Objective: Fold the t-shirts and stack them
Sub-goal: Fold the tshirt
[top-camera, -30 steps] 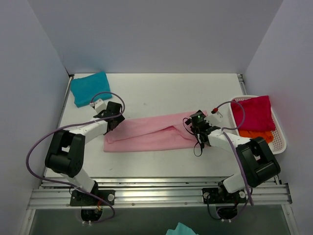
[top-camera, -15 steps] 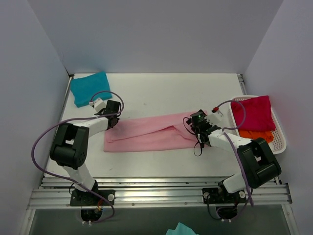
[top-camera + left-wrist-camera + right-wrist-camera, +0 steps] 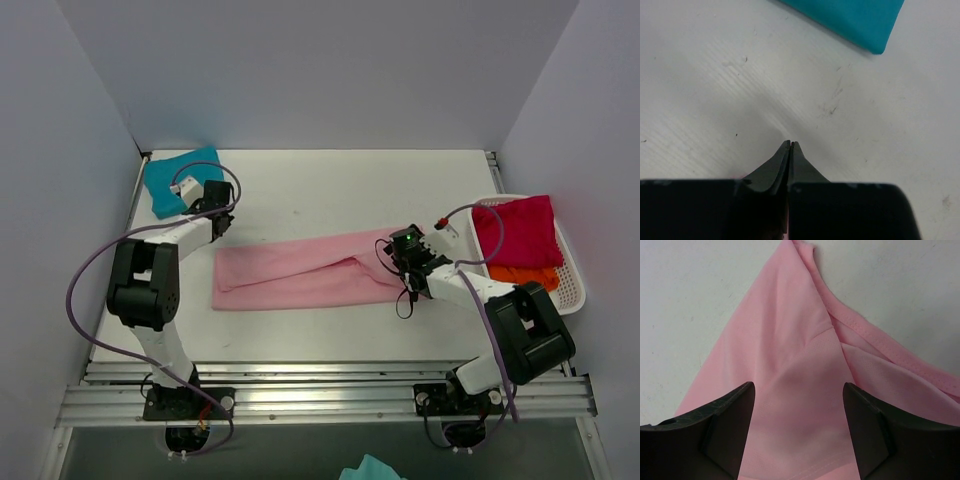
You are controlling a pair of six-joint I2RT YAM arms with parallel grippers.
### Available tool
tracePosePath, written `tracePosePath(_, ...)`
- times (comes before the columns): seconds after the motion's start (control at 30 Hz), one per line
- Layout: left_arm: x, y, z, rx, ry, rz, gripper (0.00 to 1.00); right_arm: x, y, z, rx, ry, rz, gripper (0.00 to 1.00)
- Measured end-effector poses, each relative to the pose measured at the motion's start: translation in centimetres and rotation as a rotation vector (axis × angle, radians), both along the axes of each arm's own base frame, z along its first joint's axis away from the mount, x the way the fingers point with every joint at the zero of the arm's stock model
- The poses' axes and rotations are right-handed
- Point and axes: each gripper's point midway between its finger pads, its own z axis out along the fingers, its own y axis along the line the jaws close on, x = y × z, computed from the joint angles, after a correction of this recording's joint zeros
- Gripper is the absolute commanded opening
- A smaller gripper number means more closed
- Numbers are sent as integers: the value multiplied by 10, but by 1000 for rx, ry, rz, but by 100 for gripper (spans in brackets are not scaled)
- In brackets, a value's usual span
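Top external view: pink t-shirt (image 3: pixel 300 270) folded into a long band across the middle of a white worktop (image 3: pixel 320 190).
At the shirt's right end the right pincer (image 3: pixel 400 245) hovers with jaws spread wide, cloth below them, gripping nothing. Further right, a white basket (image 3: pixel 570 280) holds a magenta-red t-shirt (image 3: pixel 518 230) over an orange t-shirt (image 3: pixel 525 275). Farther back, the left pincer (image 3: pixel 207 195) is closed tight and empty, just beside the folded teal t-shirt (image 3: pixel 175 178) in the far left corner.

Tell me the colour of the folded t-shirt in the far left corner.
The folded t-shirt is plain teal-blue, clearest in the top external view.
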Motion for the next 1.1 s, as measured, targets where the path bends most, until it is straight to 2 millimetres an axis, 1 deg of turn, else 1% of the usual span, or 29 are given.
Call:
tracePosePath(0.07,14,4,1,-12,-6,3,4,0,-2,0,-3,1,-4,66)
tracePosePath(0.13,24,7,-1,-28,-6,2,10,0,-4,-1,-6,4,-9,66)
tracePosePath(0.17,26,7,-4,-34,0,0,19,0,-5,-1,-7,5,-11,66)
tracePosePath(0.23,25,7,-7,-43,13,-10,34,-2,-6,0,-8,7,-12,66)
tracePosePath(0.27,24,7,-8,-46,18,-15,46,-4,-7,1,-6,5,-12,67)
tracePosePath(0.33,24,5,-8,-49,21,-29,56,-8,-8,5,-1,1,-13,68)
tracePosePath(0.37,24,4,-8,-51,23,-32,58,-10,-9,8,1,-1,-13,68)
tracePosePath(0.47,24,2,-6,-58,22,-41,59,-16,-10,22,11,-20,-15,69)
tracePosePath(0.57,25,0,1,-66,6,-48,59,-24,-13,37,26,-46,-21,69)
tracePosePath(0.6,25,0,4,-69,0,-50,59,-27,-14,41,32,-53,-22,69)
tracePosePath(0.67,26,-1,9,-73,-12,-53,59,-33,-16,41,41,-57,-25,69)
tracePosePath(0.73,26,-2,13,-78,-19,-57,59,-41,-17,32,44,-36,-25,69)
tracePosePath(0.87,27,-4,17,-87,-28,-64,59,-62,-21,-6,34,58,-21,66)
tracePosePath(0.93,27,-4,18,-89,-30,-65,59,-68,-21,-24,22,110,-18,63)
tracePosePath(0.97,27,-4,18,-90,-30,-67,59,-68,-21,-31,15,131,-17,55)
tracePosePath(1.03,27,-5,20,-94,-33,-69,59,-57,-16,-32,18,113,-15,38)
tracePosePath(1.07,27,-5,20,-96,-35,-71,59,-52,-14,-33,18,108,-14,24)
tracePosePath(1.1,28,-5,21,-99,-39,-72,59,-47,-10,-34,20,101,-4,19)
